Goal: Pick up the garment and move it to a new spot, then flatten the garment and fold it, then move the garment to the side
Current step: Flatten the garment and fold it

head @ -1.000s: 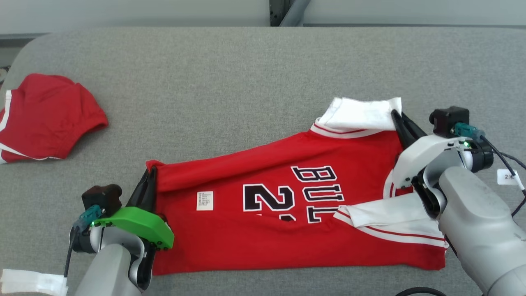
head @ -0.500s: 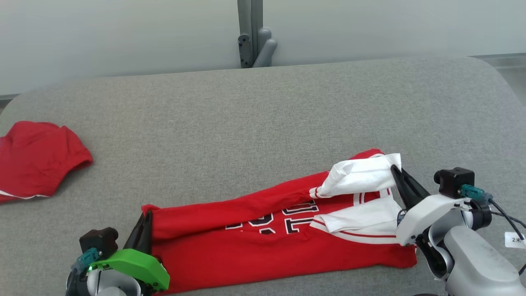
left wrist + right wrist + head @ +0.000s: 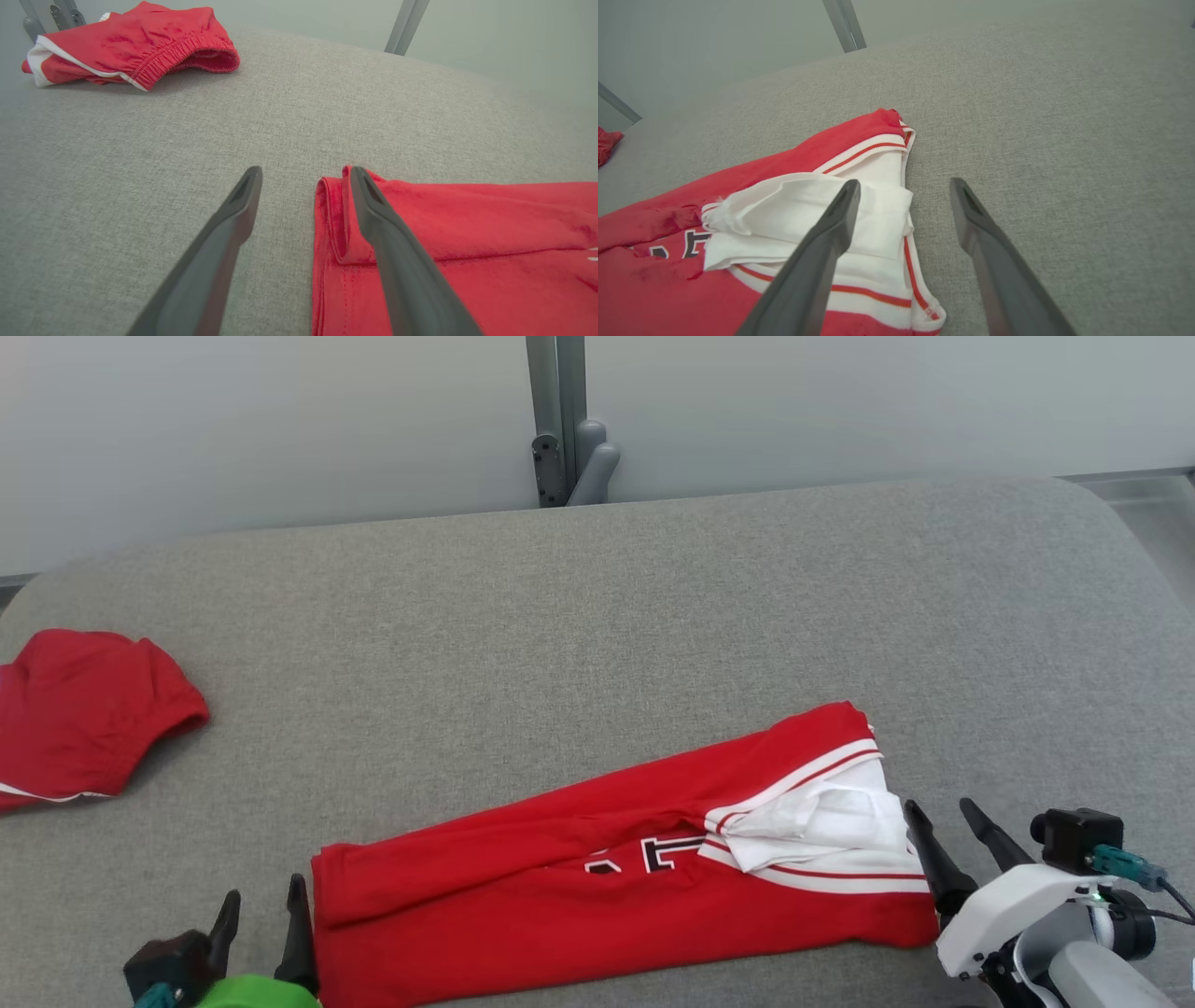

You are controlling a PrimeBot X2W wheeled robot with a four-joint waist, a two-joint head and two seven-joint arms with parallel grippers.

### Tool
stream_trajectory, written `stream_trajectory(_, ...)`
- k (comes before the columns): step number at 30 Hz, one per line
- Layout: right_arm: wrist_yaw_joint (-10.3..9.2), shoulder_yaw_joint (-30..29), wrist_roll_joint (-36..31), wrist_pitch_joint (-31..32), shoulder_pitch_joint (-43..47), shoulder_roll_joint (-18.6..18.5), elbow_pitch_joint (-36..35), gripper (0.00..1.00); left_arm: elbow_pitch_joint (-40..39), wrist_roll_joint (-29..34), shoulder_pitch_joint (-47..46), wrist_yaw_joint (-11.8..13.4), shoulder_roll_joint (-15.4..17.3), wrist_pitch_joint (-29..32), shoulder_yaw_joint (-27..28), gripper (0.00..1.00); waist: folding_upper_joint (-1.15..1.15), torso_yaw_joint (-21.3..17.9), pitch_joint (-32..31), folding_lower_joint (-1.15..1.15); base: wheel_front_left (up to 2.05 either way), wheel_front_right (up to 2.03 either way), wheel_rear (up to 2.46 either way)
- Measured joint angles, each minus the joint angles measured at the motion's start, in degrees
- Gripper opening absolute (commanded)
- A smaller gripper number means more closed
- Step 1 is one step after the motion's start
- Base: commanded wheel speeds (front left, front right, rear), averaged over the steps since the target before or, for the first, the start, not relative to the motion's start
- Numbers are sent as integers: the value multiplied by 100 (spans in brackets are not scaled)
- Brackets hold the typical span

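Grey table [image 3: 597, 616], jersey [image 3: 523, 905] with lettering [image 3: 658, 855] mostly hidden, left tool [image 3: 263, 891] and right tool [image 3: 938, 805] released.

A grey fabric table [image 3: 597, 616] with rounded far corners stands before a pale wall [image 3: 280, 420]. A grey post [image 3: 556, 411] rises behind its middle. Light is soft and even.

Red shorts [image 3: 86, 711], grey padded table [image 3: 597, 616]
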Motion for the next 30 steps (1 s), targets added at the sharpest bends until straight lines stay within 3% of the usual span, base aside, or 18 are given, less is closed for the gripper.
stream_trajectory(5, 0, -445, 21, -31, 447, -118, -475, 100, -542, 422, 682, 43, -222, 1, 668, 100, 0, 32, -131, 0, 0, 0, 0)
stream_trajectory(9, -2, -625, -185, -36, 593, 21, -673, 100, -601, 625, 875, -18, -345, 1, 818, 100, 0, 74, -223, 0, 0, 0, 0)
stream_trajectory(22, -1, 613, -293, -9, 437, 422, -643, 100, -594, 598, 751, -130, -404, 1, 422, 100, 0, 305, -173, 0, 0, 0, 0)
stream_trajectory(28, -1, 680, -236, -5, 236, 544, -275, 100, -592, 573, 748, -135, -405, 1, 363, 100, 0, 352, -105, 0, 0, 0, 0)
stream_trajectory(29, -1, 680, -236, -7, 216, 557, -232, 98, -595, 572, 744, -136, -405, 1, 352, 100, 0, 363, -95, 0, 0, 0, 0)
stream_trajectory(30, -1, 679, -235, -8, 201, 573, -203, 75, -599, 566, 739, -136, -404, 1, 345, 100, 0, 373, -87, 0, 0, 0, 0)
